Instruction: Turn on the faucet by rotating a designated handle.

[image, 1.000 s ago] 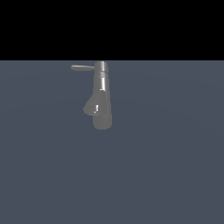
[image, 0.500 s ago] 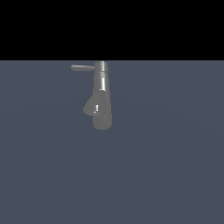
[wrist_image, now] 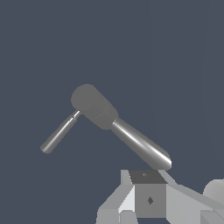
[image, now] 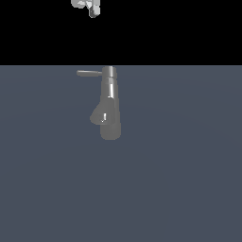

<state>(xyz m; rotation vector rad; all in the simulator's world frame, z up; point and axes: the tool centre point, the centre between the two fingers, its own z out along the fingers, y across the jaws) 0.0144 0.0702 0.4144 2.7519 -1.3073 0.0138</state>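
The robot's pale grey gripper (image: 93, 10) peeks in at the very top edge of the exterior view, against the black band. Only its tip shows there, a light blocky shape with a dark end. It hangs high above the tap and touches nothing. In the wrist view the gripper (wrist_image: 144, 197) shows as flat grey and white blocks with sharp corners, but the fingers do not show clearly, so I cannot tell if they are apart or together.

Below it stands the shiny grey metal faucet (image: 109, 104), a tall round tube with a bright streak down its side. It sits near the middle of the flat blue-grey floor (image: 189, 189). A long spout, widening toward its end, reaches out from the tube, toward the exterior camera.

The thin straight grey metal handle (image: 90, 73) sticks out sideways from the top of the tube, toward the exterior view's left. It is smooth, and its end is round. In the wrist view the handle (wrist_image: 58, 134) is a slim rod joined by a small neck to the faucet (wrist_image: 118, 124).

The handle has free space all around it. The floor is smooth and plain, and spreads wide on every side of the tap.
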